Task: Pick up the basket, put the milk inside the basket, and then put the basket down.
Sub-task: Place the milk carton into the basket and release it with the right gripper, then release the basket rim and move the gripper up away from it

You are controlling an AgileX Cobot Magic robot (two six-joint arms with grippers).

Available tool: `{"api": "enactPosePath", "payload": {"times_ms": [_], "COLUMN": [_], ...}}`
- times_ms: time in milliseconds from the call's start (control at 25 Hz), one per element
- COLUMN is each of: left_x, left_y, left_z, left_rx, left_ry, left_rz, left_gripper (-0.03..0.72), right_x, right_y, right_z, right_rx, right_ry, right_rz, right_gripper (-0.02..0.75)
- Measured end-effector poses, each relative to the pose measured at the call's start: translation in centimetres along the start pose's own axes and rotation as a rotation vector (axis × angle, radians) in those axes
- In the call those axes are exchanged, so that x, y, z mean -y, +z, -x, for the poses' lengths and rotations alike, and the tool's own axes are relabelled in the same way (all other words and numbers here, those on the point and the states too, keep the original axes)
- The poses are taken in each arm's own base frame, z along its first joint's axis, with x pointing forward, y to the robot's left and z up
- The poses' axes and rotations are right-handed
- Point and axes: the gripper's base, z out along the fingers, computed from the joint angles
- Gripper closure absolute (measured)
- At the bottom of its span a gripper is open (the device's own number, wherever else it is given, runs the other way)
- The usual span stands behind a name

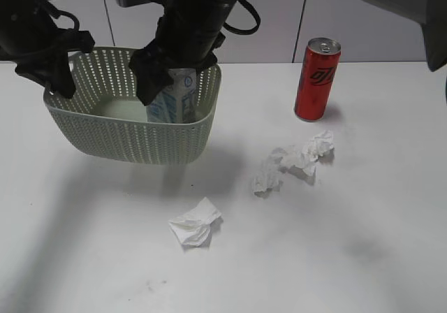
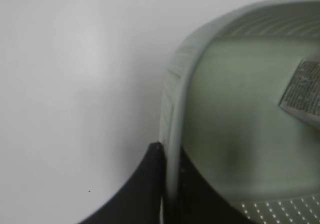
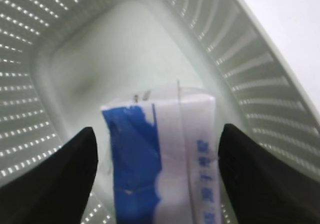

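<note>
The pale green basket (image 1: 140,142) hangs tilted just above the white table, with its shadow beneath it. My left gripper (image 1: 59,79) is shut on its left rim; in the left wrist view the jaws (image 2: 170,156) clamp the rim (image 2: 175,94). The white and blue milk (image 1: 174,98) stands inside the basket, at its right. My right gripper (image 1: 174,75) is open around the carton's top. In the right wrist view the fingers (image 3: 157,129) straddle the milk (image 3: 160,159) with a gap on each side, above the basket floor (image 3: 115,59). A corner of the milk (image 2: 302,91) shows in the left wrist view.
A tall red can (image 1: 318,79) stands at the back right. Crumpled white tissues lie on the table: one in front of the basket (image 1: 195,223), two to the right (image 1: 265,180) (image 1: 304,156). Pale cabinet doors run behind the table.
</note>
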Motion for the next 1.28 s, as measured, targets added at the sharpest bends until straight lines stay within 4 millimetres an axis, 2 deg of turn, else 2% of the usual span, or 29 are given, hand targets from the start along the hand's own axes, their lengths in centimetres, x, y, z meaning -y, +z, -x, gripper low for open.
{"api": "enactPosePath", "payload": {"times_ms": [240, 360, 520, 600, 680, 800, 880, 1000, 1120, 1280], "left_x": [0.0, 0.0, 0.0, 0.0, 0.0, 0.0, 0.1, 0.1, 0.2, 0.3], "left_y": [0.0, 0.0, 0.0, 0.0, 0.0, 0.0, 0.0, 0.0, 0.0, 0.0], "left_z": [0.0, 0.0, 0.0, 0.0, 0.0, 0.0, 0.0, 0.1, 0.2, 0.5], "left_rx": [0.000, 0.000, 0.000, 0.000, 0.000, 0.000, 0.000, 0.006, 0.018, 0.056], "left_ry": [0.000, 0.000, 0.000, 0.000, 0.000, -0.001, -0.002, -0.006, -0.011, -0.019], "left_rz": [0.000, 0.000, 0.000, -0.001, -0.001, -0.003, -0.006, -0.014, -0.022, -0.036], "left_gripper": [0.703, 0.703, 0.703, 0.703, 0.703, 0.703, 0.703, 0.703, 0.703, 0.703], "right_x": [-0.2, -0.4, -0.2, 0.1, 0.9, 3.1, 4.9, 7.4, 9.1, 9.5], "right_y": [-0.5, -2.1, -6.9, -10.0, -13.0, -17.3, -19.6, -21.7, -22.3, -21.7], "right_z": [0.3, 0.7, 1.4, 1.3, 0.9, 0.0, -1.0, -3.2, -6.1, -10.3], "right_rx": [0.025, 0.053, 0.126, 0.144, 0.149, 0.190, 0.217, 0.213, 0.154, 0.027], "right_ry": [-0.003, -0.037, -0.065, -0.057, -0.031, 0.071, 0.143, 0.253, 0.336, 0.378], "right_rz": [0.011, -0.026, -0.085, -0.097, -0.111, -0.149, -0.177, -0.215, -0.256, -0.314], "right_gripper": [0.145, 0.145, 0.145, 0.145, 0.145, 0.145, 0.145, 0.145, 0.145, 0.145]}}
